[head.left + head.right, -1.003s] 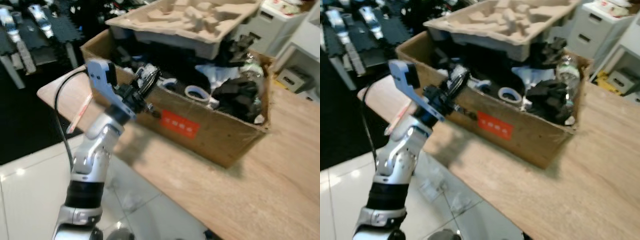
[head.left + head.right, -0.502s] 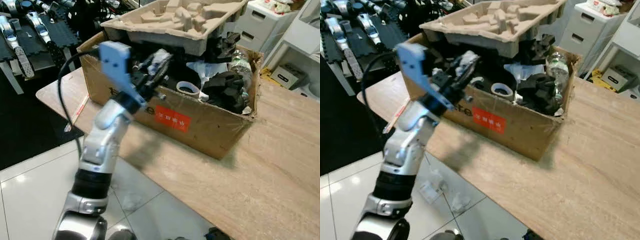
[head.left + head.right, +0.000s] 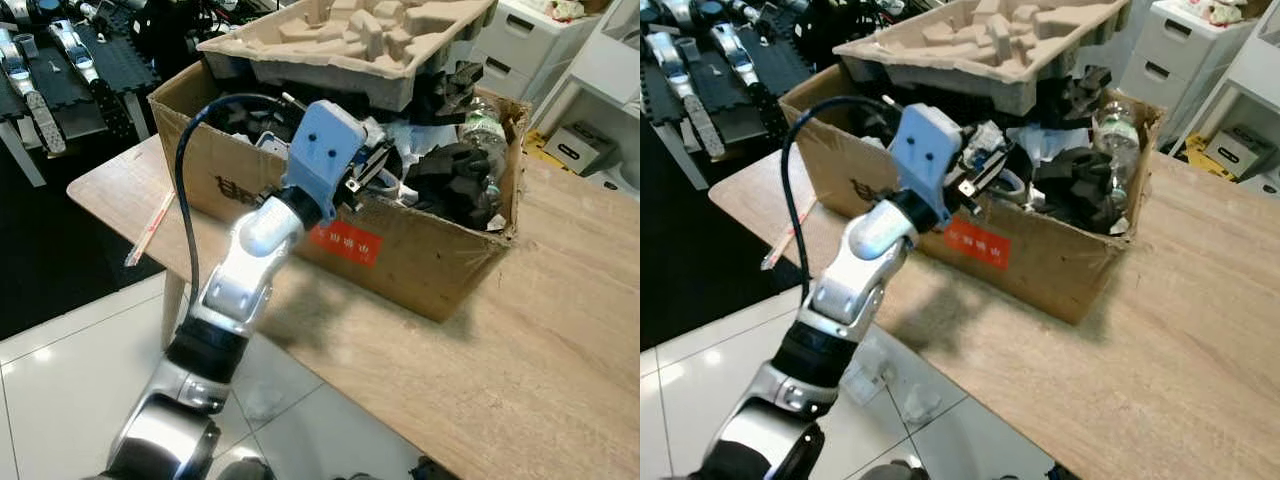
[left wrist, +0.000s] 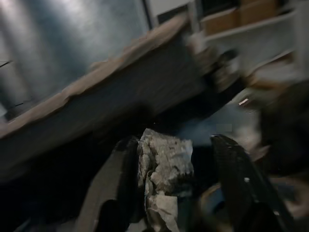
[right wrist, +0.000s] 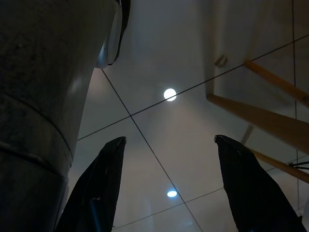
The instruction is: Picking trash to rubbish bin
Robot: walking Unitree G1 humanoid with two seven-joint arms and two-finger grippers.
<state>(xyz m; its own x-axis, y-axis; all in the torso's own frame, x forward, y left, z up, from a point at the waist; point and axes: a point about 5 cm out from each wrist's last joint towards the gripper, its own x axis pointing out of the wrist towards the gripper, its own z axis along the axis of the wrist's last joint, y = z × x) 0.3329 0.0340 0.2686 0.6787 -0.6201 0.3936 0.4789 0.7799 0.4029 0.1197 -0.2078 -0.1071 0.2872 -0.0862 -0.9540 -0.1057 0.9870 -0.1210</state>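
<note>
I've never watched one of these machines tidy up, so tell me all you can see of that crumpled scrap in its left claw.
The crumpled scrap looks like pale grey-white wadded paper, creased and lumpy. It sits between the left gripper's two black fingers, pressed against one of them; whether the other touches it is unclear. The gripper holds it over the open cardboard box on the wooden table, above the jumble of dark trash inside.

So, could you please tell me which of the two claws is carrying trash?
The left claw, over the cardboard box, has crumpled paper between its fingers; the right claw is open above floor tiles.
</note>
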